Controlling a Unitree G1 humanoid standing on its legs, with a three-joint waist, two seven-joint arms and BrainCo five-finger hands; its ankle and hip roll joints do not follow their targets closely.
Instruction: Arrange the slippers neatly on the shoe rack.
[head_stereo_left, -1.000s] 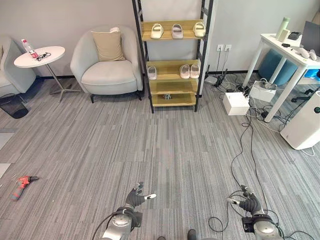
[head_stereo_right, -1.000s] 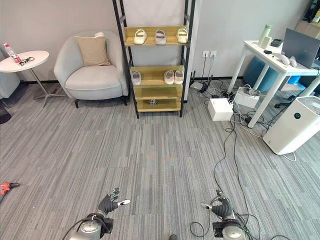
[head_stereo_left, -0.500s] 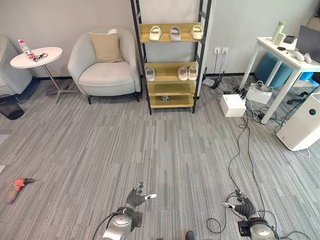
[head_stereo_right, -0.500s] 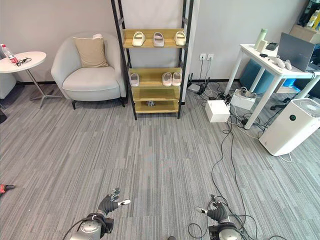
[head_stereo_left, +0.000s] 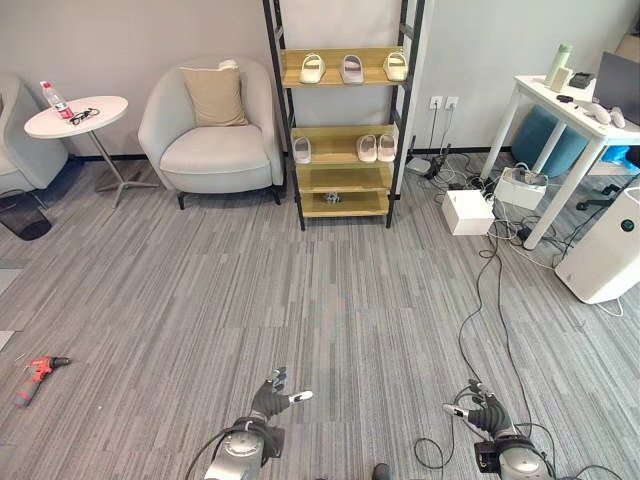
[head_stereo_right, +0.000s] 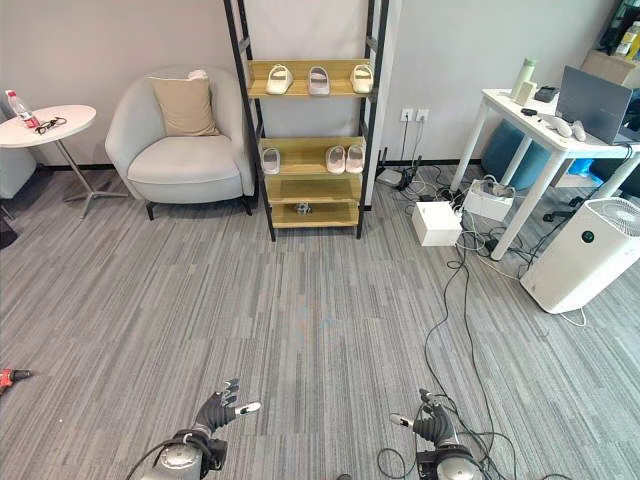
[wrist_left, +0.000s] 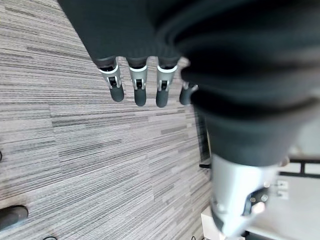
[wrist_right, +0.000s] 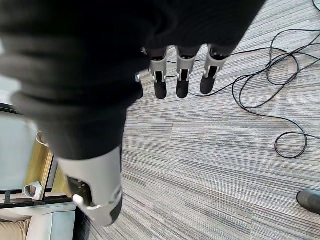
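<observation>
Both my hands hang low and empty over the grey carpet, the left hand (head_stereo_left: 272, 392) with fingers loosely spread and thumb out, the right hand (head_stereo_left: 480, 412) likewise relaxed and holding nothing. The shoe rack (head_stereo_left: 345, 108) stands well ahead of both hands, against the far wall beside an armchair (head_stereo_left: 212, 130). The slippers already sit on it: three on the top shelf (head_stereo_left: 345, 67), and on the middle shelf a single slipper (head_stereo_left: 303, 149) off toward my left hand's side with a pair (head_stereo_left: 378, 147) toward my right. The lower shelves look bare but for a small dark object I cannot identify.

I judge the step in hand to be closing the distance (nothing is within reach from here). To do it well I should approach squarely, keep clear of the cables trailing ahead of my right hand, and arrive centred so either hand can nudge the lone slipper over toward the pair.
</observation>
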